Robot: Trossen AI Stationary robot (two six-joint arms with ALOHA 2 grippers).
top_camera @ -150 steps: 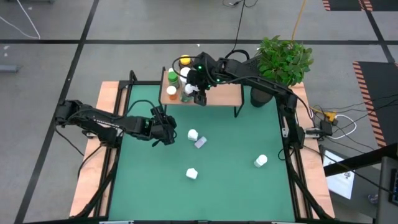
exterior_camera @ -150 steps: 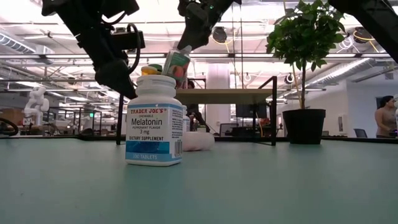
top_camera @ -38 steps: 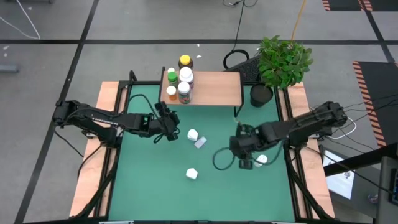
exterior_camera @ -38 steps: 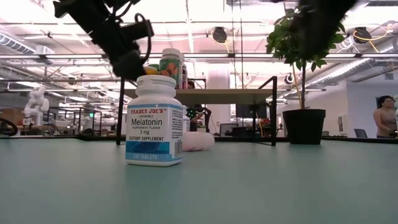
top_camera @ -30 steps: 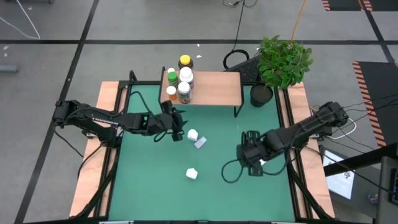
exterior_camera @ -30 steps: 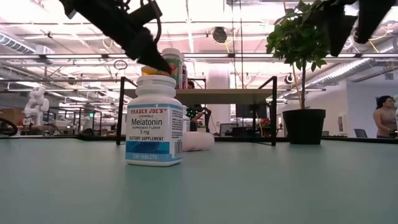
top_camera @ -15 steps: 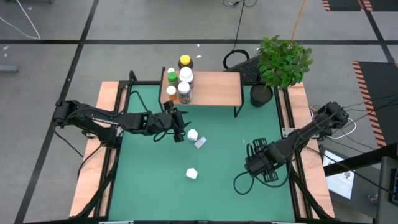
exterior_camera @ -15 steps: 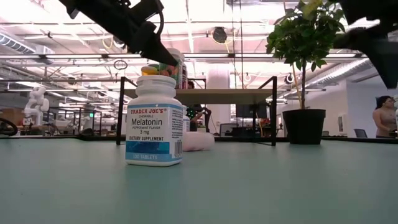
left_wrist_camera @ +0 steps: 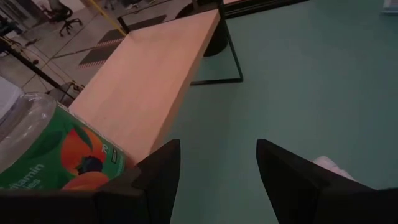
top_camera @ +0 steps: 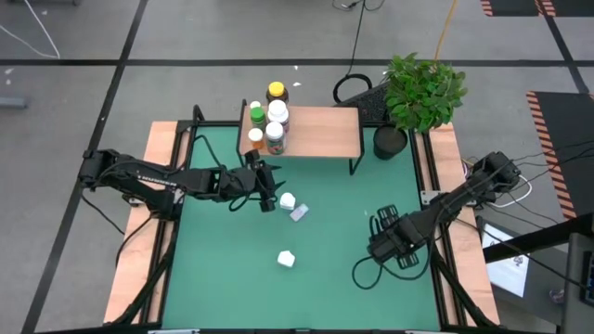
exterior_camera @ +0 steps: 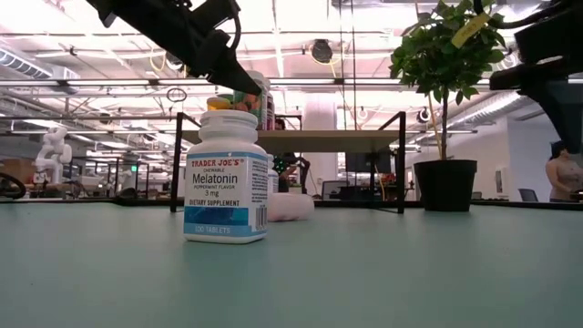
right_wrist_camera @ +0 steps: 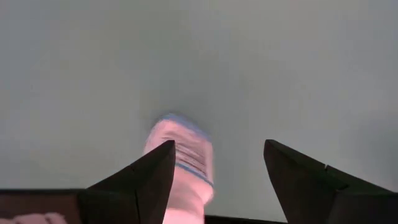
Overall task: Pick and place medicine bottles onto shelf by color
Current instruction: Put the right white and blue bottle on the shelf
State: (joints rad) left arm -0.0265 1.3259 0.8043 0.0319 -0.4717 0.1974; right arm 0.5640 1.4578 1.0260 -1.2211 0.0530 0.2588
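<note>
My right gripper (top_camera: pixel 388 237) is open and points down over a white bottle (right_wrist_camera: pixel 183 163) with a blue label band that lies on its side on the green mat; it is off to the left finger's side. My left gripper (top_camera: pixel 270 196) is open and empty (left_wrist_camera: pixel 217 149), in front of the shelf (top_camera: pixel 316 133). Several bottles stand on the shelf's left end: yellow-lidded (top_camera: pixel 276 91), white (top_camera: pixel 277 113), green (top_camera: pixel 257 116) and orange-red (top_camera: pixel 256 137). A white bottle (top_camera: pixel 288 199), a lilac one (top_camera: pixel 299 212) and the Melatonin bottle (exterior_camera: pixel 225 178) are on the mat.
A potted plant (top_camera: pixel 419 91) in a black pot stands by the shelf's right end. Wooden boards (top_camera: pixel 139 232) flank the green mat (top_camera: pixel 325 278). A cable loop (top_camera: pixel 365 273) hangs from my right arm. A person (exterior_camera: pixel 562 178) is in the room beyond the table.
My right gripper has gone toward the table's near right, to the white bottle lying there, and now stands over it, hiding it from above. My left gripper has gone a little toward the table's right, closer to the white bottle by the shelf.
</note>
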